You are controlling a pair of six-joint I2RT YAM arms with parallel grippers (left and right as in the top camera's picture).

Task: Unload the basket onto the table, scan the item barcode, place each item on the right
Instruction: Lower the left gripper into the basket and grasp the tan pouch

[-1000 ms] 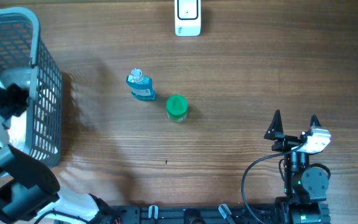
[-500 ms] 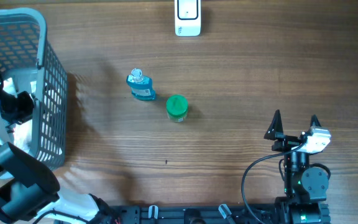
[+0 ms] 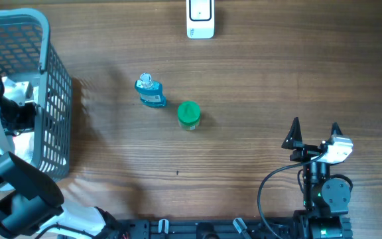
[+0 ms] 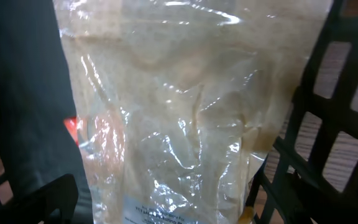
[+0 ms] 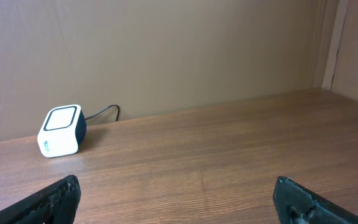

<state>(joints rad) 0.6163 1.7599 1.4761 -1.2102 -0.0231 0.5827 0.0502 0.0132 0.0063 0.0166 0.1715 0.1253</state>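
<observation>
Since a second ago the basket (image 3: 50,99) has slid a little to the right and our left arm has pushed further into it, while our right arm has not budged. From above we see that left arm reaching down inside the grey basket at the left edge of the table (image 3: 244,79). Through the left wrist camera, our left gripper (image 4: 176,190) has its jaws spread wide, released, with a clear plastic bag (image 4: 185,118) filling the space in front of and between them. We cannot tell whether either finger touches it. The bag holds something pale, has a white label near its lower edge, and shows a bit of red behind its left side. The basket's dark lattice wall runs just to its right.

Our right gripper (image 3: 315,126) is raised at the near right of the table, jaws also spread and holding nothing, pointing across the wood toward the white scanner (image 3: 200,18) at the far edge. Near the middle of the table stand a small blue bottle (image 3: 150,92) and, just beside it, a jar with a green lid (image 3: 189,114), both well apart from the basket.
</observation>
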